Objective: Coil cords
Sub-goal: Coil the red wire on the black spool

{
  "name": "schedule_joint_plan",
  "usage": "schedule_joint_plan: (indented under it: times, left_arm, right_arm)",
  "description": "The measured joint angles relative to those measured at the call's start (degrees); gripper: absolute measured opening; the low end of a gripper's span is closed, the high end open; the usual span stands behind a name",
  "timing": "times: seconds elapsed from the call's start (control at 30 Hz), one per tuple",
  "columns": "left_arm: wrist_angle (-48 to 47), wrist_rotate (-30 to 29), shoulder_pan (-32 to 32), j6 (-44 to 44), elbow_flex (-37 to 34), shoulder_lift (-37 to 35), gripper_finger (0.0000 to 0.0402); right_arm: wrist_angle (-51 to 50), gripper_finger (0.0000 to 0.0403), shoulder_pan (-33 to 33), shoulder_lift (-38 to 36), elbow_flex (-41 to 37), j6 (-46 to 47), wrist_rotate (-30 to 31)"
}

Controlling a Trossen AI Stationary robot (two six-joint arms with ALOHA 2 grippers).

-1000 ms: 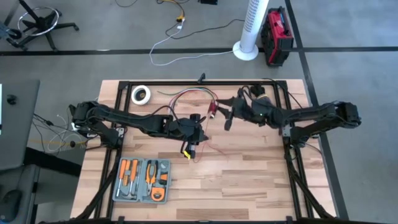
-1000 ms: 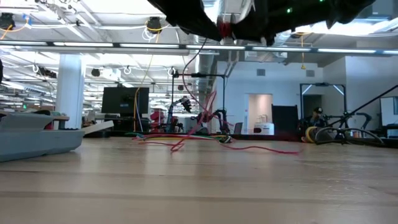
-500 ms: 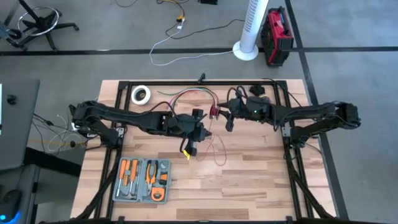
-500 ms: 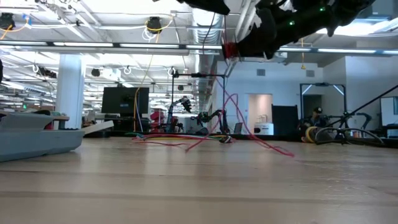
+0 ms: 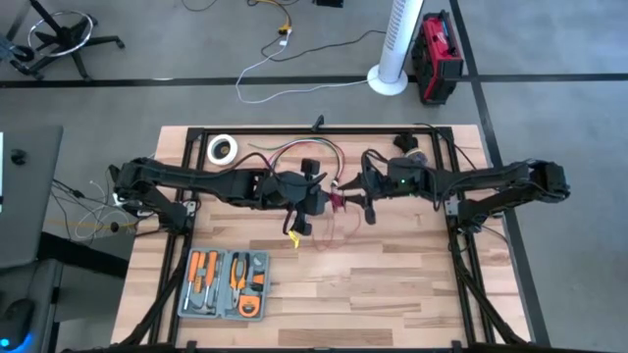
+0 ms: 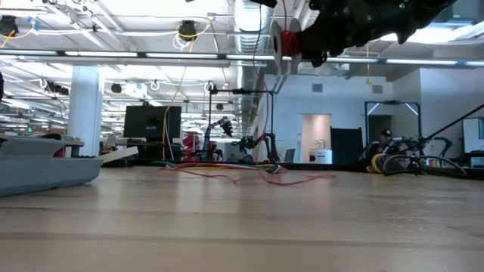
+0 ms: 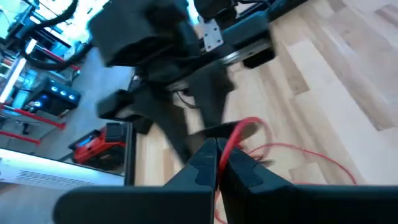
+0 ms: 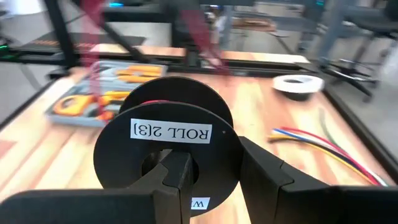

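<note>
Fingers of the left gripper (image 7: 217, 163) pinch the thin red wire (image 7: 239, 134) above mid-bench, while the right gripper (image 8: 208, 168) grips a black spool (image 8: 166, 146) labelled "ROLL 2(3)" just beside it. Loose red loops trail down onto the wooden bench (image 5: 392, 275) below the two grippers. An open tool case (image 5: 224, 284) with orange-handled tools sits near the front left, a tape roll (image 5: 223, 149) at the far edge.

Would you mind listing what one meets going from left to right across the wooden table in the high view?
Orange-handled tool kit → white tape roll → left gripper, shut on the red wire → black spool → right gripper, holding that spool.
</note>
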Motion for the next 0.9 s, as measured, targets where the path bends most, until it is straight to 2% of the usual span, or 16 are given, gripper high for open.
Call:
schedule_joint_plan:
  times: [0.2,0.5,0.9]
  left_arm:
    - [-0.4,-0.2,2.6,0.2,0.2,0.0,0.0]
    - [-0.6,2.2,5.2,-1.6,0.2,0.0,0.0]
    - [-3.7,4.3,5.5,-7.4,-0.7,0.0,0.0]
  right_arm:
    - [0.3,0.0108,3.3,0.0,0.0,-2.5,-5.0]
    - [5.7,0.0108,7.3,0.0,0.1,-3.0,-8.8]
    - [16.5,0.0108,8.6,0.0,0.0,-2.1,-9.8]
